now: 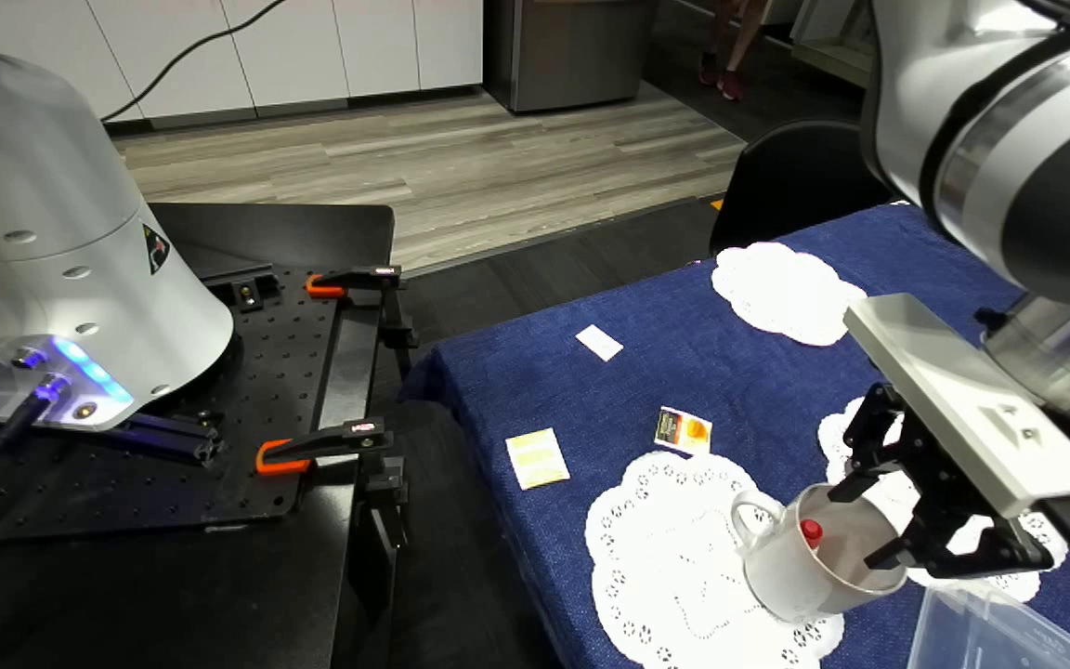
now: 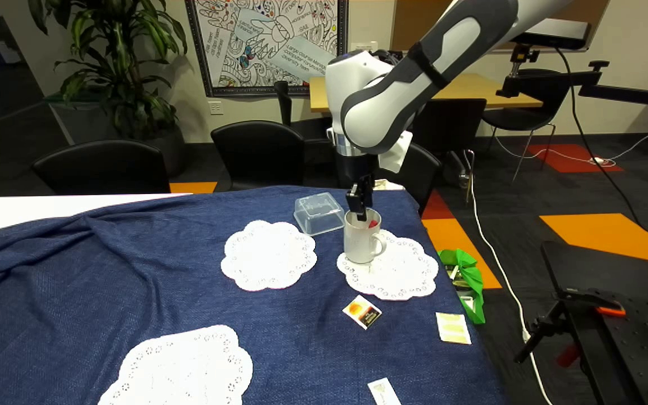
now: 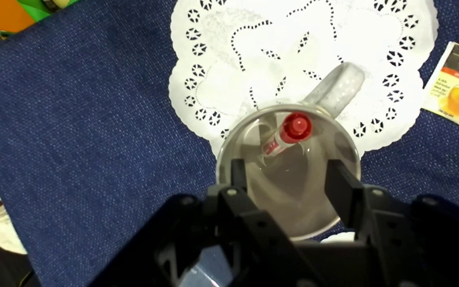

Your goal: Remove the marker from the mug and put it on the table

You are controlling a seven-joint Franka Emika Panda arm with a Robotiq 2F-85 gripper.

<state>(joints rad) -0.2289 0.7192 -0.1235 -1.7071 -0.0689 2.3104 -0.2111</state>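
doilies (image 1: 665, 557) overexposed in both exterior views, mug (image 3: 285, 195) streaked inside with glare, gripper (image 3: 287, 175) rendered dark and blurred in the wrist view

The place looks like a shared office with a robot lab set up in it; in an exterior view a framed poster (image 2: 270, 42) with the words "Diversity Team" hangs behind black chairs (image 2: 257, 154), near a potted plant (image 2: 124, 64) and orange and red floor tiles (image 2: 611, 237); in an exterior view white cabinets (image 1: 379, 46) and a steel appliance (image 1: 581, 56) stand along a wood-look floor (image 1: 461, 172), much like an office kitchenette; the lab shows in a robot base (image 1: 61, 251) on a black workbench (image 1: 154, 595) with 2 orange-tipped clamps (image 1: 335, 441) at its edge; the navy-draped table (image 2: 290, 337) with its lace doilies (image 2: 269, 255) has a homelike look.
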